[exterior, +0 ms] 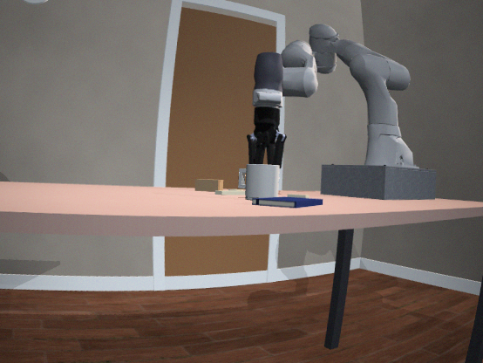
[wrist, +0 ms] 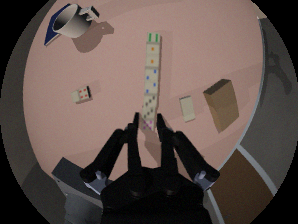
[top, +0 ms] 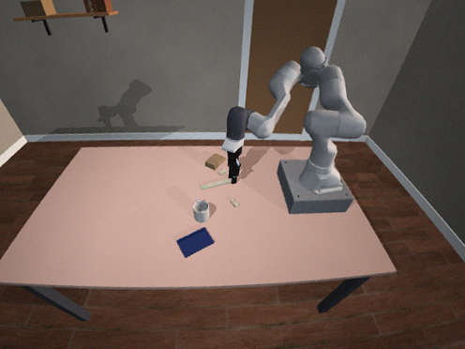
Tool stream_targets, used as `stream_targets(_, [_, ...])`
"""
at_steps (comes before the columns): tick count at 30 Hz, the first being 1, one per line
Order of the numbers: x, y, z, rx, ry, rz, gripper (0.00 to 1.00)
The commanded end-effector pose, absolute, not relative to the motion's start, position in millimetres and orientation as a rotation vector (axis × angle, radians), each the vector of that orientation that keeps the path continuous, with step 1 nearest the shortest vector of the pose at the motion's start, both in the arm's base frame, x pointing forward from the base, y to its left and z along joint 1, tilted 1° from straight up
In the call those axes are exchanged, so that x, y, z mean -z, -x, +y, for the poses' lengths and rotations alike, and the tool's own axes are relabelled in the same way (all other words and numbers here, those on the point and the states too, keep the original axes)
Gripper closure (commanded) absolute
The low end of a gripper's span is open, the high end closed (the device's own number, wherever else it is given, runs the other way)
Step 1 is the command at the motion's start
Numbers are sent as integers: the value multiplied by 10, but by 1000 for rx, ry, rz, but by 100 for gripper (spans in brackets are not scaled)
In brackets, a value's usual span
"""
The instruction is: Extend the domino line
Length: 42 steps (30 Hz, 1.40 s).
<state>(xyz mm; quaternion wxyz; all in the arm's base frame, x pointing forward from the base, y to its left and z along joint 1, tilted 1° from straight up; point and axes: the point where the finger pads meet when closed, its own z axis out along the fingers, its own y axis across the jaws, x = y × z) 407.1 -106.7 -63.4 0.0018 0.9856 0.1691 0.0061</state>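
Pink table (top: 108, 231) top view: gripper (top: 233, 180) low over near end of domino line (top: 216, 183), loose domino (top: 235, 203) beside mug (top: 201, 210). Exterior: mug hides fingertips. Wrist: jaws slightly apart, holding nothing, straddling line's end; another domino (wrist: 188, 108) near wooden block (wrist: 221, 104).

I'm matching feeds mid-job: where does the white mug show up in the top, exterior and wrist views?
Top: the white mug sits mid-table, just behind the blue book.
Exterior: the mug stands center frame, hiding the fingertips of the gripper.
Wrist: the mug is at the upper left edge, lying partly over the book.
Shared landmark: the blue book, beside the mug in all three.
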Motion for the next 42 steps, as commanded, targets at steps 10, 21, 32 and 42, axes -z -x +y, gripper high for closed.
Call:
stream_targets(10, [546, -4129, -1041, -14, -3093, 539, 67])
stream_targets(21, [302, -4292, -981, -14, -3093, 539, 67])
stream_targets(32, [282, -4304, -977, -14, -3093, 539, 67])
stream_targets(42, [282, -4304, -977, -14, -3093, 539, 67])
